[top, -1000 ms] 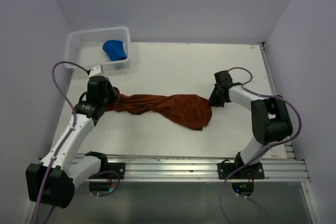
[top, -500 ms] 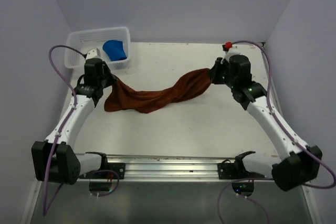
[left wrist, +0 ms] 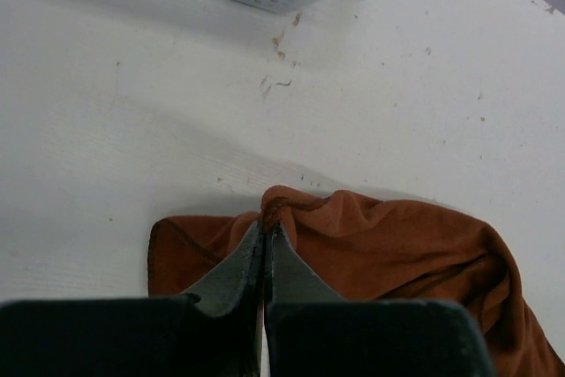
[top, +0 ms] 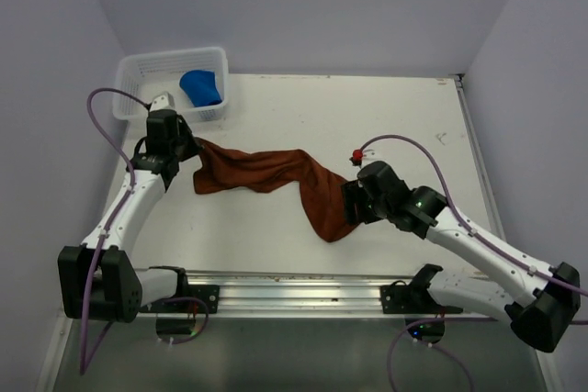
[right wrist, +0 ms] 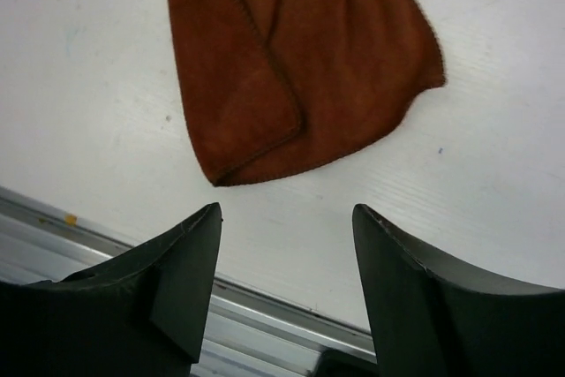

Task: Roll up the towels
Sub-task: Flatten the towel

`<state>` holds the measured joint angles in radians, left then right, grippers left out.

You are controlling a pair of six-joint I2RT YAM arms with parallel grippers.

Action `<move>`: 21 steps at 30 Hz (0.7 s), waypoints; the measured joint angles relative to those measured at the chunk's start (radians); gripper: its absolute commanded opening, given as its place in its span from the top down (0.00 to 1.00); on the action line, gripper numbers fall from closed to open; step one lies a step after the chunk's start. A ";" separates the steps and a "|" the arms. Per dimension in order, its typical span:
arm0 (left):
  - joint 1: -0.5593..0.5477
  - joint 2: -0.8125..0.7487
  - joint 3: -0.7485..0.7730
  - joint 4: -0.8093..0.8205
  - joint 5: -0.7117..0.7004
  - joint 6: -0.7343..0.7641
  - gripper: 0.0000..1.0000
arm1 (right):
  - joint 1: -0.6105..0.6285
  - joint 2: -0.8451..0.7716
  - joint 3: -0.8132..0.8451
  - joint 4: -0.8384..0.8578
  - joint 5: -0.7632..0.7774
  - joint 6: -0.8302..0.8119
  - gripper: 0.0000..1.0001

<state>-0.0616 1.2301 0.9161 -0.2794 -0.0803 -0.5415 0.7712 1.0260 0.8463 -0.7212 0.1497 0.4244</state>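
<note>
Towel-flattening step: the brown towel (top: 276,172) lies long and bunched on the table (top: 413,117), one end pinched, the other end free
At the far left, the white basket (top: 138,69) holds the blue towel (top: 202,87) in a lump. Just beside it, the left gripper (top: 191,146) is clamped tight on the far-left corner of the brown towel. The cloth runs from there across the middle and bends down toward the near edge, wrinkled and partly folded over. At that end the right gripper (top: 349,211) is wide open and holds nothing, with the towel tip just in front of its fingers. I think the towel is being laid flat before rolling. Next, the right gripper needs to grab a loose corner and pull the cloth smooth
</note>
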 measured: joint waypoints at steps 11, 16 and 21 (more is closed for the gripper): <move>0.002 0.000 -0.026 0.002 0.051 -0.007 1.00 | -0.314 0.083 0.022 0.020 0.076 0.240 0.55; 0.002 0.000 -0.027 0.002 0.051 -0.006 1.00 | -0.385 0.177 -0.082 0.102 0.003 0.280 0.56; 0.003 0.000 -0.027 0.002 0.051 -0.002 1.00 | -0.436 0.281 -0.106 0.183 -0.040 0.280 0.55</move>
<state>-0.0589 1.2301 0.8894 -0.2775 -0.0292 -0.5430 0.3351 1.3071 0.7399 -0.5377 0.1097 0.7044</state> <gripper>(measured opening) 0.010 0.447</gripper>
